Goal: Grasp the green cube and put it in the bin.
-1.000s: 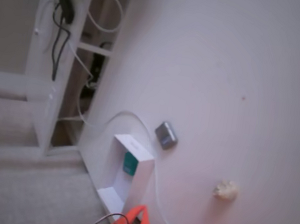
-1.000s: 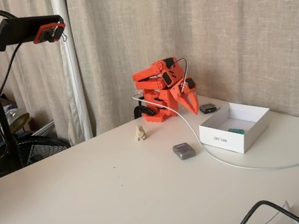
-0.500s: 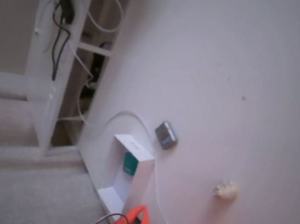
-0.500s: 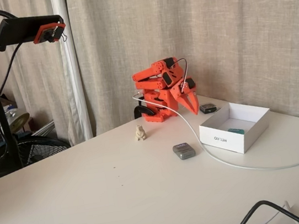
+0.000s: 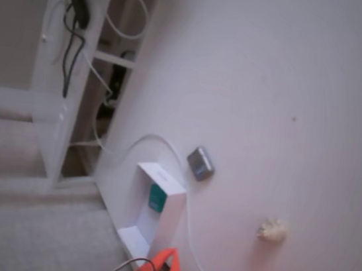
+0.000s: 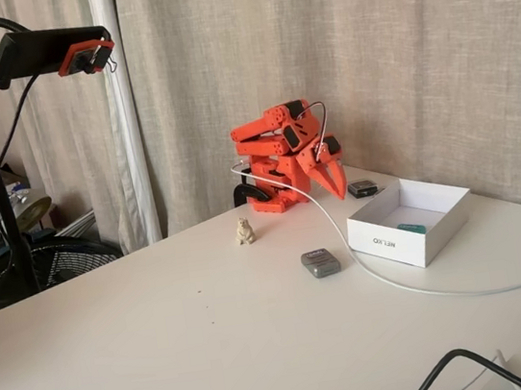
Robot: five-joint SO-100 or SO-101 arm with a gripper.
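Jaws closed, empty | green cube (image 6: 411, 228) teal, sm, in bin (image 6: 393, 242)

Bin (image 6: 411, 232): matt white card. Grey block (image 6: 320, 262): metallic sheen. Arm (image 6: 284, 153): orange plastic. Curtain (image 6: 366, 44): coarse woven cloth.
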